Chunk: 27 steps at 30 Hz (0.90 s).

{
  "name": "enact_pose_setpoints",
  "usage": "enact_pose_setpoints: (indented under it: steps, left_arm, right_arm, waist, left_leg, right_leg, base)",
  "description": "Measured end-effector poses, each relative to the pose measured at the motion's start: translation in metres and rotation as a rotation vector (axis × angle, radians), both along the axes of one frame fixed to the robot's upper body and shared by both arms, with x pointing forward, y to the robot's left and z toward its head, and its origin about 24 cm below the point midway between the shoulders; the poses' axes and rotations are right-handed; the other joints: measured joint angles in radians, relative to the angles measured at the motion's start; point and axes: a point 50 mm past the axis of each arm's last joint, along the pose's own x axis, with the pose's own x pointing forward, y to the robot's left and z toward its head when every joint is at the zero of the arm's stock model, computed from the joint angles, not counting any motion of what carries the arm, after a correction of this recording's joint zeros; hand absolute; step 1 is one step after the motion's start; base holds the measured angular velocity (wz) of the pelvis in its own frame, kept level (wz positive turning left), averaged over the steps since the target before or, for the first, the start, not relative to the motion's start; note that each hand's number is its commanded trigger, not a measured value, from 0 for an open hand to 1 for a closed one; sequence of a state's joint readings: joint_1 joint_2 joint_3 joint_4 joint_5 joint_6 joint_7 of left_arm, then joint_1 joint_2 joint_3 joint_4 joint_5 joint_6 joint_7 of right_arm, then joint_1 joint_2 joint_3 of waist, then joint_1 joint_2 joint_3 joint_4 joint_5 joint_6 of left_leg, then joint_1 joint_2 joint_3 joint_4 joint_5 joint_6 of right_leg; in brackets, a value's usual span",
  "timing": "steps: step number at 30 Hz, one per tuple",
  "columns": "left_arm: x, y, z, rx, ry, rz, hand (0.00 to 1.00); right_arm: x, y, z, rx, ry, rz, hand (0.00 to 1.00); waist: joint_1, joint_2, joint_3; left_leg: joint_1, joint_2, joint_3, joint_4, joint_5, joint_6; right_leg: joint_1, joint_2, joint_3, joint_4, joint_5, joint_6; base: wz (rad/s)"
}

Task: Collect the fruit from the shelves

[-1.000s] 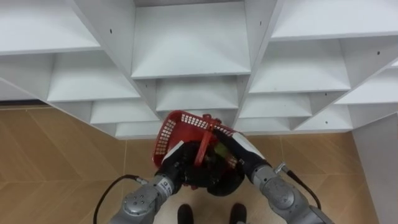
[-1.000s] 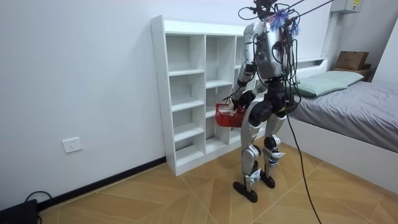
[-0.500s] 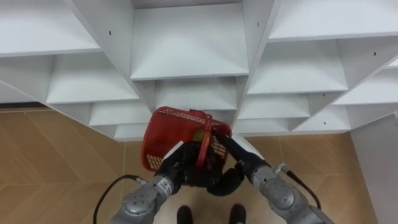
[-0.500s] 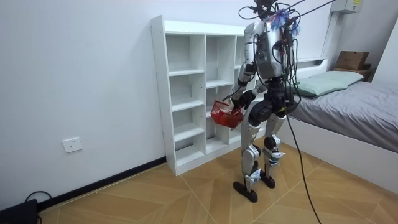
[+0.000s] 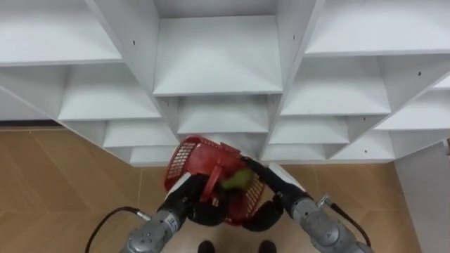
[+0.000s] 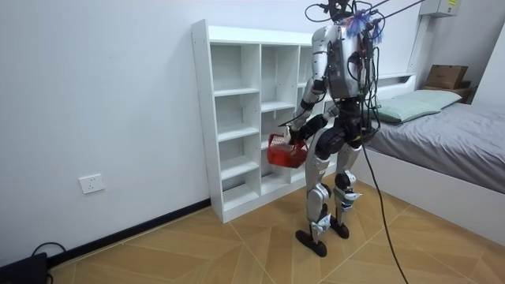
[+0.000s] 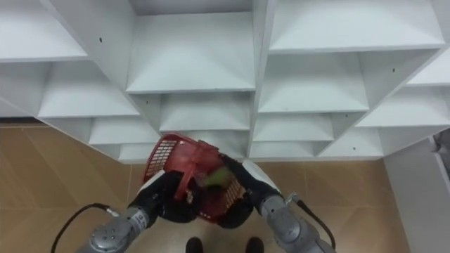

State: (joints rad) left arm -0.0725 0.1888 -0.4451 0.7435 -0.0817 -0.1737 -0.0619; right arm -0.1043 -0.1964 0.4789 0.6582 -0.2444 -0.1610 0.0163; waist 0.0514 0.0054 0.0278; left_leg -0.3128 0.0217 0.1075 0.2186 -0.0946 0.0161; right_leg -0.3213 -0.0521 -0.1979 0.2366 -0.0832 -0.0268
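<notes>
A humanoid robot stands facing a tall white closet of open square shelves point(image 5: 218, 60). Every shelf in sight is bare, so the collecting looks nearly or wholly finished. What seems left is carrying the load away. A red plastic mesh basket point(image 5: 181, 158), tilted, hangs low before the robot's waist, in front of the closet's lower middle shelves. A round green fruit point(image 5: 238, 180) appears to lie inside it. The left hand point(image 5: 184, 200) holds the basket's handle and the right hand point(image 5: 266, 179) is at its rim beside the fruit. The left hand is shut and the right hand is fully open.
</notes>
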Motion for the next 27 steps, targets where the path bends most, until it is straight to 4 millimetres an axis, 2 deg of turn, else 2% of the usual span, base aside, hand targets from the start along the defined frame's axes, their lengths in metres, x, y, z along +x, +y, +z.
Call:
enact_pose_setpoints:
  steps: [7,11,16,18,20,27]
  left_arm:
    - [-0.017,0.024,-0.014,0.069,0.064,0.1,1.0]
    - [-0.041,0.045,-0.024,0.107,0.117,0.191,1.0]
    - [-0.065,0.056,-0.032,0.128,0.171,0.248,1.0]
    - [-0.075,0.065,-0.034,0.137,0.196,0.306,1.0]
    - [-0.081,0.072,-0.037,0.152,0.211,0.346,1.0]
    - [-0.102,0.082,-0.048,0.202,0.301,0.407,1.0]
  right_arm:
    - [-0.019,-0.01,-0.014,-0.012,0.05,-0.058,0.0]
    - [-0.033,-0.019,-0.017,-0.011,0.064,-0.083,0.0]
    - [-0.046,-0.035,-0.023,-0.008,0.082,-0.178,0.0]
    - [-0.058,-0.044,-0.027,-0.013,0.109,-0.23,0.0]
    - [-0.063,-0.052,-0.029,-0.02,0.121,-0.266,0.0]
    - [-0.093,-0.076,-0.049,-0.1,0.236,-0.369,0.0]
  waist:
    - [0.001,-0.003,-0.0034]
    - [0.001,-0.009,-0.0127]
    - [0.006,-0.017,-0.019]
    - [0.005,-0.028,-0.0264]
    - [0.006,-0.033,-0.0287]
    - [-0.002,-0.038,-0.0252]
  left_leg:
    - [0.063,-0.003,-0.006,-0.024,-0.003,-0.002]
    - [0.109,-0.002,-0.004,-0.039,-0.009,-0.006]
    - [0.187,0.0,0.001,-0.063,-0.015,-0.011]
    - [0.217,0.002,0.001,-0.068,-0.023,-0.015]
    - [0.232,0.003,0.001,-0.068,-0.026,-0.016]
    - [0.295,0.002,0.0,-0.074,-0.045,-0.015]
  right_leg:
    - [0.07,0.006,0.003,-0.032,-0.005,0.008]
    - [0.11,0.01,0.004,-0.039,-0.011,0.007]
    - [0.182,0.016,0.012,-0.06,-0.019,0.009]
    - [0.212,0.021,0.016,-0.068,-0.025,0.009]
    - [0.229,0.023,0.016,-0.07,-0.027,0.009]
    - [0.308,0.026,0.016,-0.099,-0.032,0.017]
  base:
    - [0.04]
    - [-0.04]
    - [-0.04]
    - [0.0]
    - [0.0]
    - [0.0]
